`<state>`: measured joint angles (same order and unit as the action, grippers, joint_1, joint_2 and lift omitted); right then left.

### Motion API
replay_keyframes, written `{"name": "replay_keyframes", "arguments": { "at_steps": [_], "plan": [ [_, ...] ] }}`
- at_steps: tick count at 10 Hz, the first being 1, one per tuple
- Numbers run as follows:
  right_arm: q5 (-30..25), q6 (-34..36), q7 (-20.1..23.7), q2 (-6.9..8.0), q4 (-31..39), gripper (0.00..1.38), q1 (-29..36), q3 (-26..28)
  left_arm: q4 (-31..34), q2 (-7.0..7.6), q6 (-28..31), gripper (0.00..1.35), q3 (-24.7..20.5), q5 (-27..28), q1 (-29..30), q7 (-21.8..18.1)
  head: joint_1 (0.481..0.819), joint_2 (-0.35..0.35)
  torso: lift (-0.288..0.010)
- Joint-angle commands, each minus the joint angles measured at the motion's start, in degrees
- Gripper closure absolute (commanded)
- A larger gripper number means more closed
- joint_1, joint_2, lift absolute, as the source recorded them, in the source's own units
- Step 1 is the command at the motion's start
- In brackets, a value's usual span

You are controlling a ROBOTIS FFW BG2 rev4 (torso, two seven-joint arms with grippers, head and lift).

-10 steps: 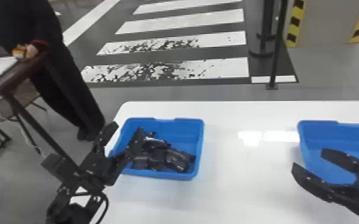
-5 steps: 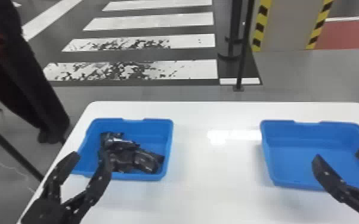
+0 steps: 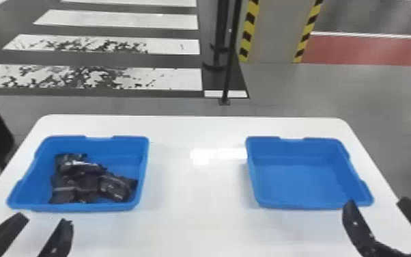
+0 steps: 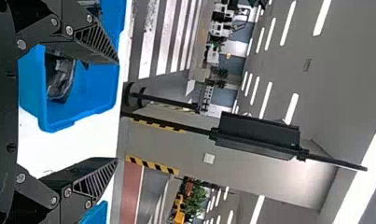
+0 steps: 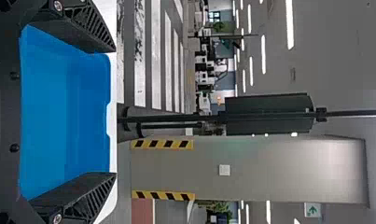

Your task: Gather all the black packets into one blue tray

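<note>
Though untidy, black packets [image 3: 87, 183] in tray [image 3: 92, 207]

Table [image 3: 194, 225], white, rounded corners. Directly on it: one blue tray [image 3: 88, 207], left of the table's middle; second blue tray [image 3: 312, 206], right of the middle.

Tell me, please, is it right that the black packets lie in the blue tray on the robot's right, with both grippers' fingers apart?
The side is wrong: the head view shows the black packets in the blue tray on the robot's left. The rest holds.
</note>
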<state>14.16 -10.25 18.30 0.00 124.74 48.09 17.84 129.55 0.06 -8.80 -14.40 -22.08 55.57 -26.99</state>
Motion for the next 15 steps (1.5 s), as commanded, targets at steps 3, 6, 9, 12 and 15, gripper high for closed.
{"name": "replay_keyframes", "arguments": {
  "at_steps": [3, 6, 9, 12, 15],
  "plan": [
    [0.8, -6.91, -1.16, 0.05, -2.32, 0.08, 3.8, -0.02, 0.32, -0.2, -4.14, 0.32, -1.48, 1.98, 2.08, 0.97, 0.695, -0.128, -0.11],
    [0.35, -7.05, -1.16, 0.05, -1.76, 0.08, 3.8, -0.25, 1.16, -0.2, -4.98, 0.32, -3.76, 4.26, 2.65, 1.41, 0.695, -0.089, -0.11],
    [0.23, -7.05, -1.16, 0.05, -1.48, 0.08, 3.94, -0.36, 1.16, -0.2, -4.7, 0.32, -3.88, 4.72, 2.22, 1.5, 0.695, -0.075, -0.11],
    [0.0, -6.91, -1.16, 0.05, -1.34, 0.08, 3.8, -0.47, 1.16, -0.2, -4.56, 0.32, -4.56, 4.95, 1.94, 1.59, 0.695, -0.067, -0.11],
    [-0.22, -6.91, -1.16, 0.05, -1.2, 0.08, 3.8, -0.47, 1.02, -0.2, -4.42, 0.32, -4.33, 4.95, 1.8, 1.5, 0.695, -0.06, -0.11]
  ]
}}
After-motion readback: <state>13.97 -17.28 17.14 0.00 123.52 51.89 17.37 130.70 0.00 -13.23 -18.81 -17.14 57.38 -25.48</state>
